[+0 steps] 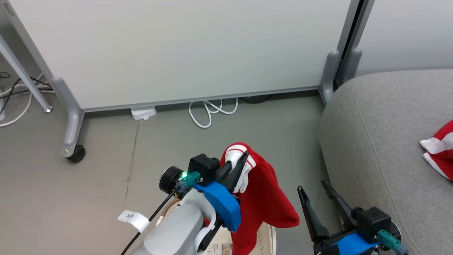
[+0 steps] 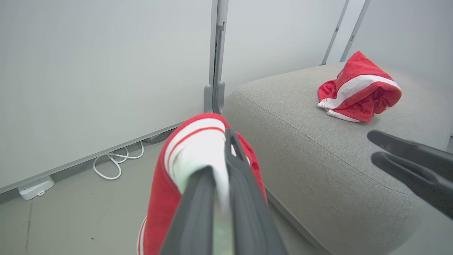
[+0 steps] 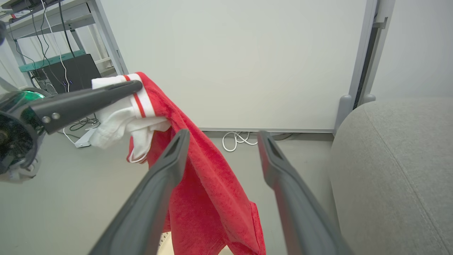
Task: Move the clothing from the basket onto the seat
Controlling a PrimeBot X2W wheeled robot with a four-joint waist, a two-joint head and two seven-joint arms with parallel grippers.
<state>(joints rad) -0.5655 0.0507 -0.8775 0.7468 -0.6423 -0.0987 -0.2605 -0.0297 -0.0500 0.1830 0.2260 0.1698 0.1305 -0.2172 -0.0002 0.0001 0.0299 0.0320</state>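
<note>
**Over the basket (image 1: 268,236), one garment (image 1: 263,202) aloft**

Nearest, the left gripper (image 1: 238,163) is clamped on its white cuff, red cloth hanging free. Beside it the right gripper (image 1: 313,187) stands wide apart, empty. Farther right, another garment (image 1: 440,150) lies on the seat (image 1: 382,141).

My left fingers (image 1: 236,170) are clamped on the hanging red garment (image 1: 262,202), which drapes down over the basket (image 1: 268,236). Between it and the seat (image 1: 382,148) runs a strip of bare floor (image 1: 212,156), and my right fingers (image 1: 309,212), spread wide, sit in it just beside the seat's rounded corner. The seat top is mostly bare fabric, with a crumpled red garment (image 2: 357,88) well back from the near edge. Ahead, the partition panel (image 1: 177,49) and its post (image 1: 331,71) close off the far side, and a cable loop (image 1: 208,111) lies at their foot.
</note>
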